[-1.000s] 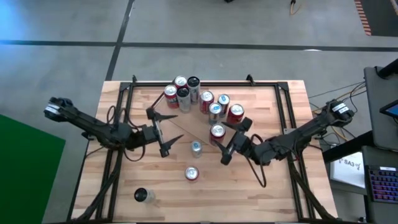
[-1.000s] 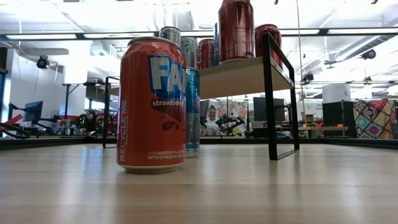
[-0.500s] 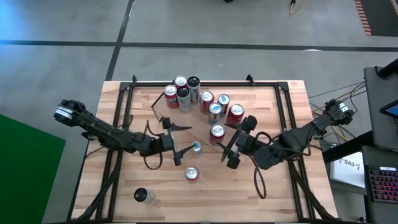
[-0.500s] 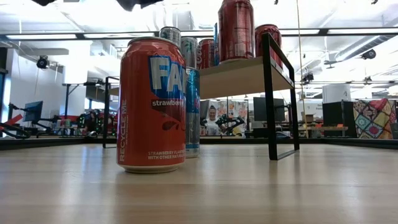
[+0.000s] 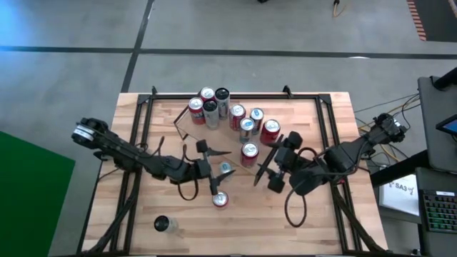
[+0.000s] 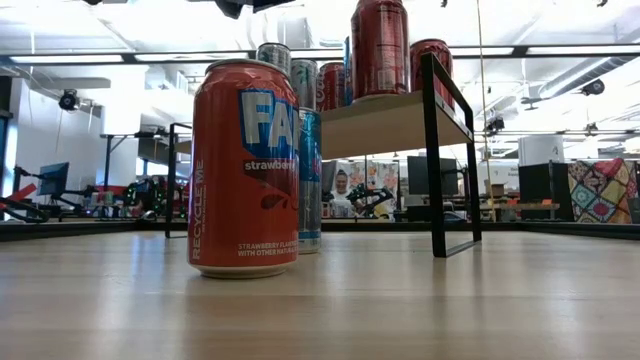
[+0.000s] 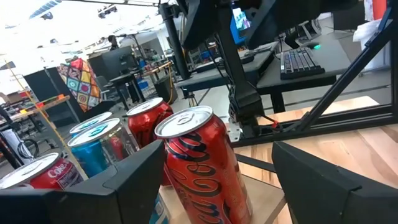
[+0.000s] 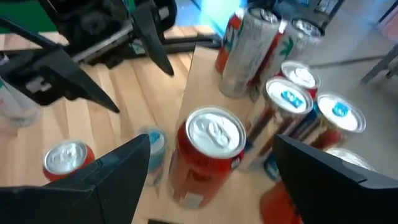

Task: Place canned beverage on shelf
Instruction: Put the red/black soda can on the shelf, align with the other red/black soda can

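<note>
Just left of the upright blue can (image 5: 225,169) on the worktop (image 5: 314,214), short of the shelf (image 5: 221,135), the left gripper (image 5: 214,171) hovers well above it with jaws part open, nearer than the right gripper (image 5: 265,165), whose wide, empty jaws face the shelf's front red can (image 5: 249,150).
</note>
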{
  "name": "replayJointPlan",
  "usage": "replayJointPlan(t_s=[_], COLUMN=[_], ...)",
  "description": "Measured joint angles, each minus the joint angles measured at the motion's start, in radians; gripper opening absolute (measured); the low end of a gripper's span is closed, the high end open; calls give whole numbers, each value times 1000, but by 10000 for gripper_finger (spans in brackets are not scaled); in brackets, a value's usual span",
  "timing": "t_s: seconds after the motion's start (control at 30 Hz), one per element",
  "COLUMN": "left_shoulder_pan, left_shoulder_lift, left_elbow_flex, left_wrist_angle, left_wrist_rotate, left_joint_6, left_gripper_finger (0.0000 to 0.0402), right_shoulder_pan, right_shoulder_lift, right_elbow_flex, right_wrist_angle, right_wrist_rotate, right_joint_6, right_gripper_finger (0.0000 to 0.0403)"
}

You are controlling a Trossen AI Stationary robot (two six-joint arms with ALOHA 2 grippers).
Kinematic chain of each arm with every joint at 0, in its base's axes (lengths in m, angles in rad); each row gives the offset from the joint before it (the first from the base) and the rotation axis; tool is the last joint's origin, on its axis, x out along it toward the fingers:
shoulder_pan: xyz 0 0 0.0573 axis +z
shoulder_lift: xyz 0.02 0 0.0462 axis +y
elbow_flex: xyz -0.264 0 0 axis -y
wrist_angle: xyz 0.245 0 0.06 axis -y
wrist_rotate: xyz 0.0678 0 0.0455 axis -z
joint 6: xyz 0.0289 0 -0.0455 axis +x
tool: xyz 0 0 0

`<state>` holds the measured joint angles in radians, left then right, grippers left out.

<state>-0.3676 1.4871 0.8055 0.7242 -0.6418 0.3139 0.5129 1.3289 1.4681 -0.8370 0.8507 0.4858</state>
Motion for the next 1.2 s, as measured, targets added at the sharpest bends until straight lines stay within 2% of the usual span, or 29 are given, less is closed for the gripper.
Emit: replayJointPlan(t_s=[0.17,0.3,0.4,0.67,0.8,0.9,1.0,1.2], left_shoulder_pan=[0,2,1,2,2,2,2,2], left_shoulder_lift=[5,34,57,76,77,77,79,117], left_elbow_flex=[-1,0,0,0,0,0,0,22], left_wrist_angle=[1,36,73,95,98,98,99,99], left_wrist_rotate=[3,80,85,84,83,80,79,78], left_joint_6=[-46,-91,-86,-95,-96,-96,-112,-102], left_gripper_finger=[280,280,280,279,266,237,186,32], right_shoulder_pan=[0,0,0,-10,-20,-23,-23,-23], right_shoulder_lift=[0,0,0,-3,-5,-5,-5,-6], right_elbow_flex=[0,0,0,0,0,0,0,0], right_wrist_angle=[-86,-86,-57,-39,-39,-39,-31,-12], right_wrist_rotate=[-14,-13,-13,-13,-13,-13,-13,-41], right_joint_6=[64,45,7,-89,-112,-134,-146,-147], right_gripper_finger=[325,302,260,114,57,22,11,9])
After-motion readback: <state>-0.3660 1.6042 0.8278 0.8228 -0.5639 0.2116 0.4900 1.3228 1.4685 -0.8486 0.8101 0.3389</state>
